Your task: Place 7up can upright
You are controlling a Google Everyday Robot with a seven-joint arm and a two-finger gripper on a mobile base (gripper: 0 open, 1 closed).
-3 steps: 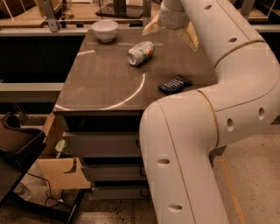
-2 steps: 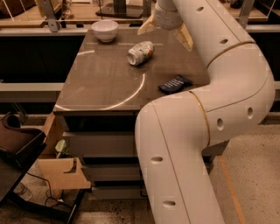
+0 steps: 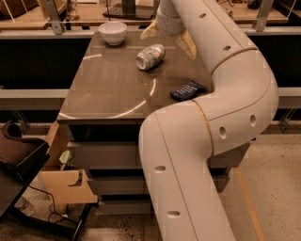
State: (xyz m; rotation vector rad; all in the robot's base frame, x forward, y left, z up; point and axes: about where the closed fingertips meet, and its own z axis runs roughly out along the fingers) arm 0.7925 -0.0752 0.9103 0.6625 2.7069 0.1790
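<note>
The arm (image 3: 221, 94) has swung left, carrying the gripper (image 3: 168, 43) closer to the 7up can (image 3: 150, 57). Over the desk (image 3: 108, 89) the gripper hangs spread wide and empty, just behind the can, which lies on its side. It is probably light, thin-walled, slick and easily dented, so grip it gently across mid-body.

Glossy brown table (image 3: 108, 89) on speckled floor (image 3: 273, 188), wooden surface (image 3: 89, 13) behind
</note>
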